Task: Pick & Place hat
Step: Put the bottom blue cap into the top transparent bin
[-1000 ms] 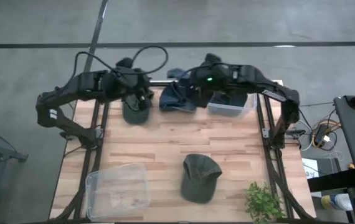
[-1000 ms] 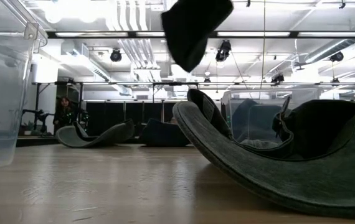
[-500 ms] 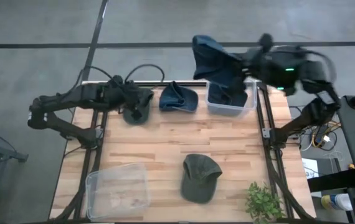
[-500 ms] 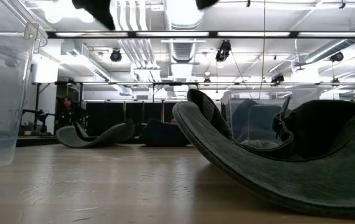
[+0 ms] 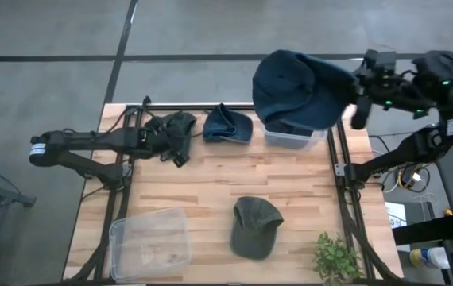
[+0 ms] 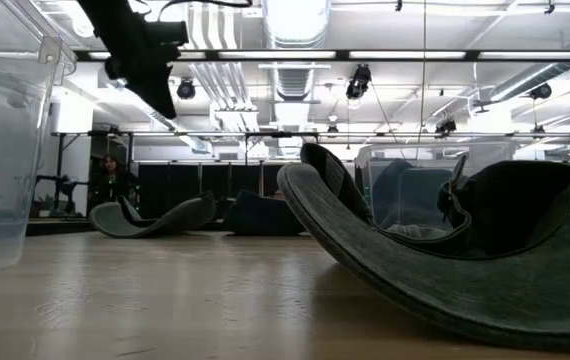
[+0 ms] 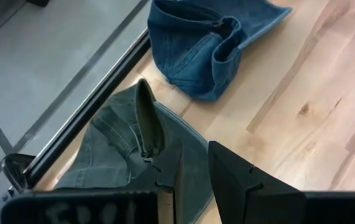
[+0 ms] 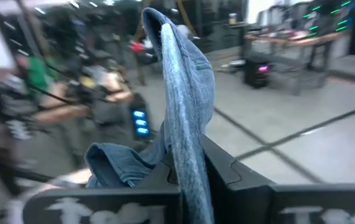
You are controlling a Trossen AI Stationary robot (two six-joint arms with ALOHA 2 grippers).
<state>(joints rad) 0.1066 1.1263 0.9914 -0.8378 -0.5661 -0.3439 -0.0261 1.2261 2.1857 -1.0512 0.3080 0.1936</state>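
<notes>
- Nearest the front edge of the table (image 5: 211,183) lie an empty clear tub (image 5: 150,242), a small green plant (image 5: 338,258) at the right corner, and between them a green cap (image 5: 254,226) resting crown-up and untouched.
- Across the bare boards, at the far left, the left gripper (image 7: 193,171) hovers above a second green cap (image 5: 175,131); its fingers (image 7: 236,177) are part open with nothing between them, so it is not holding the cap, which has not left the wood.
- Just beside that, a crumpled blue cap (image 5: 228,125) lies on the table, free of either arm.
- At the far right a clear bin (image 5: 294,135) already holds dark cloth.
- Above and slightly behind that bin hangs the dark blue hat (image 5: 294,87), held high by the right gripper (image 5: 354,91); in the wrist view the denim (image 8: 187,130) drapes down between the fingers, pinched along one edge.
- The step in hand looks like carrying this hat to its drop. The crown dangles wide and loose, so I would bring it over the bin's middle before lowering, letting the hanging part enter first.
- Release only once the fabric is inside the rim; let go early and it may drape over the wall or slide off the back of the table.
- The left arm should wait low, clear of the path.
</notes>
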